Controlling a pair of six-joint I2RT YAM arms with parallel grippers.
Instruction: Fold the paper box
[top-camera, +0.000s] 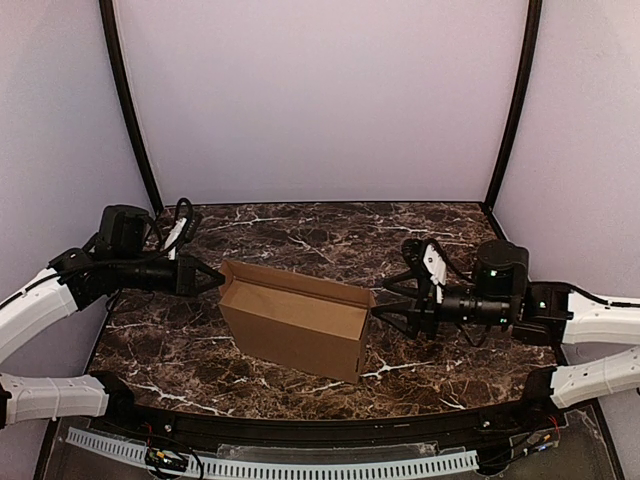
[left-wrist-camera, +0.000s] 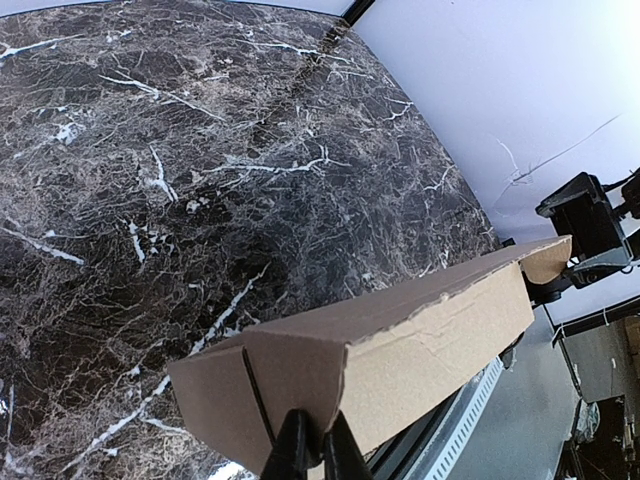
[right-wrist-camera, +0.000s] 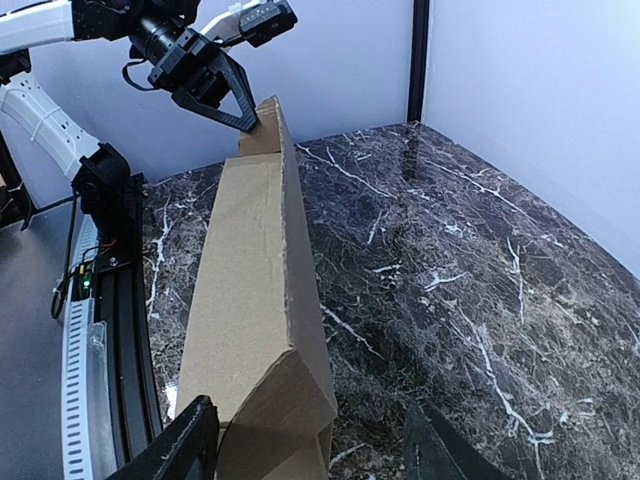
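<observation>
Box: paper box (top-camera: 295, 318) stands open-topped on the table (top-camera: 330, 228), between both arms.
Left gripper (top-camera: 218, 280): pinched shut on its left end.
Right gripper (top-camera: 382, 313): wide, straddling the right end, probably not touching.
Next: close there, fold that end inward.

I have the paper box (top-camera: 295, 320) standing on the table (top-camera: 330, 230), about midway between the two arms. The left gripper (top-camera: 215, 280) is at the box's left end, touching it. The right gripper (top-camera: 385, 312) is at the right end, one finger on either side.
</observation>
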